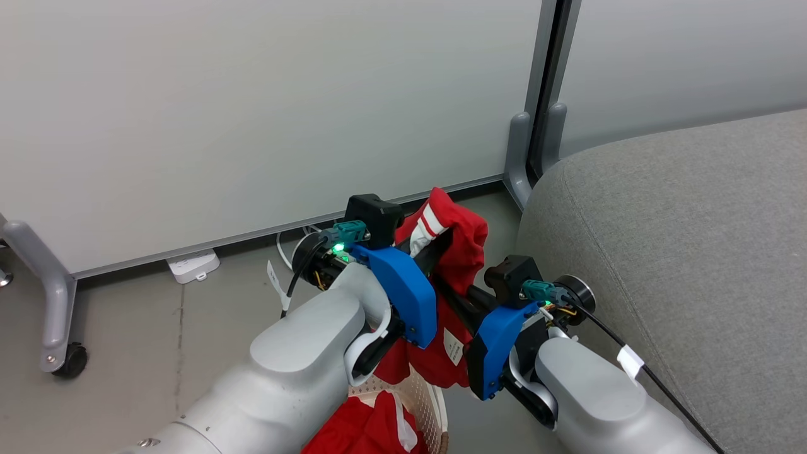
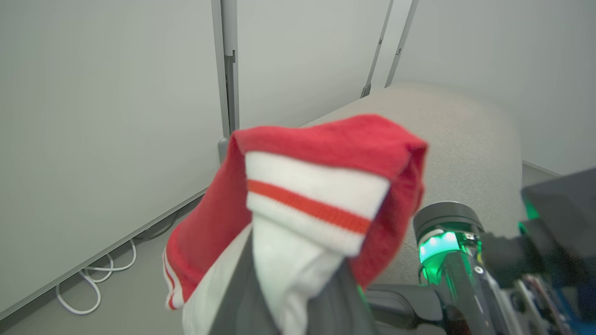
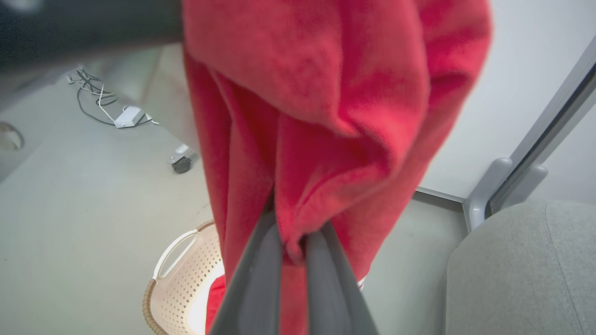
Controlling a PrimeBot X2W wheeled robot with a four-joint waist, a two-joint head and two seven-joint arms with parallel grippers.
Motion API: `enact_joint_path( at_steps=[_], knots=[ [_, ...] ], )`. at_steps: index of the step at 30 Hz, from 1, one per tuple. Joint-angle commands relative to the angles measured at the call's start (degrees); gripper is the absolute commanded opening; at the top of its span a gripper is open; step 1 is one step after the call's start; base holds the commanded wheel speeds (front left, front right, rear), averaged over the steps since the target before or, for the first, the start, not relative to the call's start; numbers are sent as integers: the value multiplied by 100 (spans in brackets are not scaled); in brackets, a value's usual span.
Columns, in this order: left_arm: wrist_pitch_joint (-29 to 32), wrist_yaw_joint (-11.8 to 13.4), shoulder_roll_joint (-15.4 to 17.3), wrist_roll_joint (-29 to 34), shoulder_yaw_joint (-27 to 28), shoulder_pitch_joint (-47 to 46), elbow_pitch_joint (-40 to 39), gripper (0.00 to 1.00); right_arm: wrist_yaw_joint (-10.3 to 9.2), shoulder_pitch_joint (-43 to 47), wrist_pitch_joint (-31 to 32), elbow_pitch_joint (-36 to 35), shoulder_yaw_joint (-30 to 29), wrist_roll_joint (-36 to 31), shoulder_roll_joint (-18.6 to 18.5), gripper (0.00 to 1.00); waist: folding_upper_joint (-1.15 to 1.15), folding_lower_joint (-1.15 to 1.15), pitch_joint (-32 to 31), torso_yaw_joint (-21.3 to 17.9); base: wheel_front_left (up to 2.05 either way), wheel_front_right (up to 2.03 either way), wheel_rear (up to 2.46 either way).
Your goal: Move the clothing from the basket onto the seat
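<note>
- Closest in, at 6 o'clock in the head view: the cream-white perforated plastic basket sits on the floor under the left forearm, with a crumpled red garment with a white stripe inside it.
- Above it, the left gripper is clamped on a red fabric garment with white striped trim, held up over the basket. The cloth's lower end hangs towards the rim, and whether it touches I cannot tell.
- The right gripper comes in from 4 o'clock, its fingers buried lower in the same cloth.
- Left wrist view: the left gripper is squeezed down on the white trim, and the red cloth flops over the tips. The band's red stripe sits face-on here, where the head view gives a sliver.
- Right wrist view: the right gripper is down to a narrow slit with a red fold pinched in it. This view adds the basket's white side handle at 7 o'clock.
- At 3 o'clock in the head view is the large grey fabric seat cushion, near the hanging garment but apart from it.
- Farthest out, a white power strip lies on the floor at 10 o'clock, below the pale wall panel at 12.
</note>
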Motion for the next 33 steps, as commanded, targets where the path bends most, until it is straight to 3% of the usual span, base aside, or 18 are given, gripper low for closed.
enact_joint_path(
  at_steps=[1, 2, 3, 15, 21, 28, 33],
  knots=[
    [-8, 47, 14, -58, 4, -105, 35, 0, -4, -101, -40, 37, 33, 33, 39, 0, 0, 0, -1, 3, 0, 0, 0],
    [-2, 61, 14, -68, -8, -111, 47, 40, -4, -107, -55, 49, 36, 38, 41, 0, 0, 0, -1, 5, 0, 0, 0],
    [-7, 73, 14, -67, -20, -116, 55, 100, -4, -106, -57, 62, 40, 47, 42, 0, 0, 0, 0, 9, 0, 0, 0],
    [-316, 102, 14, -106, 14, -4, 111, 100, -4, -193, -160, 167, 51, 58, 42, 0, 0, 0, 20, 38, 0, 0, 0],
    [-513, 56, 208, 109, 228, 341, -26, 100, -4, -215, -208, 199, -9, 31, -34, 0, 0, 0, 62, 71, 0, 0, 0],
    [-517, 411, 693, 1195, 1144, 1205, -1067, 100, -4, -227, -271, 200, -168, -33, -109, 0, 0, 0, 149, 147, 0, 0, 0],
    [-519, 415, 968, 1981, 1926, 2053, -1874, 100, -4, -216, -281, 165, -290, -85, -133, 0, 0, 0, 222, 188, 0, 0, 0]
  ],
)
